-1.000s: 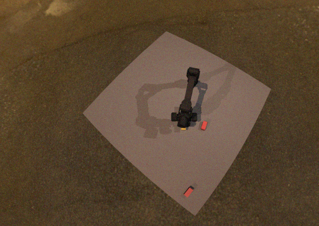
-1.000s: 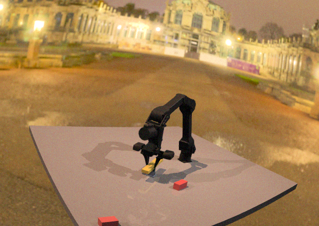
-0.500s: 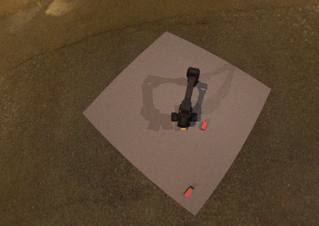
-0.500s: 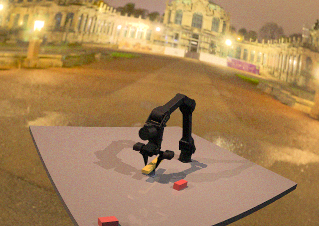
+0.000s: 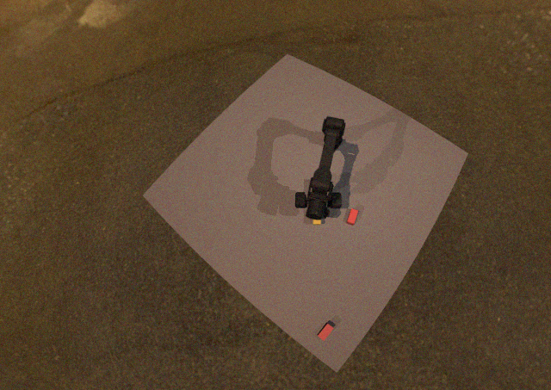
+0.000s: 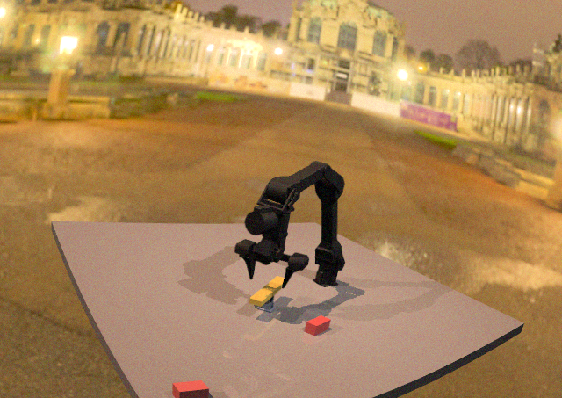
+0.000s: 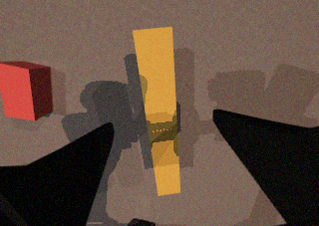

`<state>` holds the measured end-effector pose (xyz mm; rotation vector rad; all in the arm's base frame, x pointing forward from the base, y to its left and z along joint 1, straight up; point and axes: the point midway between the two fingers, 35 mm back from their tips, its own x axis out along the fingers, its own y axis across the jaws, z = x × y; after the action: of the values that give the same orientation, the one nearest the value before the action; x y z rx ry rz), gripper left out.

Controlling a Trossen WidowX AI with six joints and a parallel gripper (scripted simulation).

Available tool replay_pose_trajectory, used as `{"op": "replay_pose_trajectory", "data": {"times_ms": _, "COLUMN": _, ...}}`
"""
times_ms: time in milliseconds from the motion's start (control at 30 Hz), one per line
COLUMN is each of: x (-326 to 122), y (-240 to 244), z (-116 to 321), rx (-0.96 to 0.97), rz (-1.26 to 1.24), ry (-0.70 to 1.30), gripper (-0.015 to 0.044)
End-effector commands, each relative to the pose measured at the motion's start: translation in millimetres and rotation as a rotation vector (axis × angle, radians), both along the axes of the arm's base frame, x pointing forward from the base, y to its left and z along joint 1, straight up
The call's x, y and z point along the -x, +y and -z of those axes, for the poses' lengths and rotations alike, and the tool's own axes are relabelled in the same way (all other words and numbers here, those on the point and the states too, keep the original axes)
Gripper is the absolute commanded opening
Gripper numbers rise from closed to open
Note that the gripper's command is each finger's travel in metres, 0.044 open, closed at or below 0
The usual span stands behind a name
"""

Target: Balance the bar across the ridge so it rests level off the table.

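Looking at the wrist view, the yellow bar (image 5: 317, 221) (image 6: 262, 295) (image 7: 156, 77) runs from 12 down to 6 o'clock, and the pincer (image 6: 268, 282) (image 7: 163, 120) is wide apart with nothing in it, one finger over at 8 and the other at 4. In the exterior view the bar sits up off the table (image 5: 267, 261) (image 6: 385, 352) (image 7: 279, 22), on what I'd guess is the ridge (image 6: 266, 308), mostly hidden underneath. Can't swear it's dead level. Biggest worry imo is the weight sitting off centre, which would slowly tip one end down onto the table. Next is the pincer leaving crooked: a fingertip could clip an edge and twist the bar off, so I'd go straight up. The red block (image 5: 352, 217) (image 6: 317, 325) (image 7: 20, 92) at 10 o'clock looks well out of it.
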<state>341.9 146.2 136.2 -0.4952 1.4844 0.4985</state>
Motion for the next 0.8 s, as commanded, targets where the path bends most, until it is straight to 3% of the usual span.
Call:
{"op": "replay_pose_trajectory", "data": {"times_ms": 0, "x": 0, "y": 0, "z": -38, "rx": -0.004, "rz": 0.000, "ry": -0.010, "gripper": 0.0440}}
{"op": "replay_pose_trajectory", "data": {"times_ms": 133, "x": 5, "y": -2, "z": -65, "rx": -0.005, "rz": 0.000, "ry": -0.011, "gripper": 0.0440}}
{"op": "replay_pose_trajectory", "data": {"times_ms": 767, "x": 5, "y": -2, "z": -65, "rx": -0.005, "rz": 0.000, "ry": -0.011, "gripper": 0.0440}}
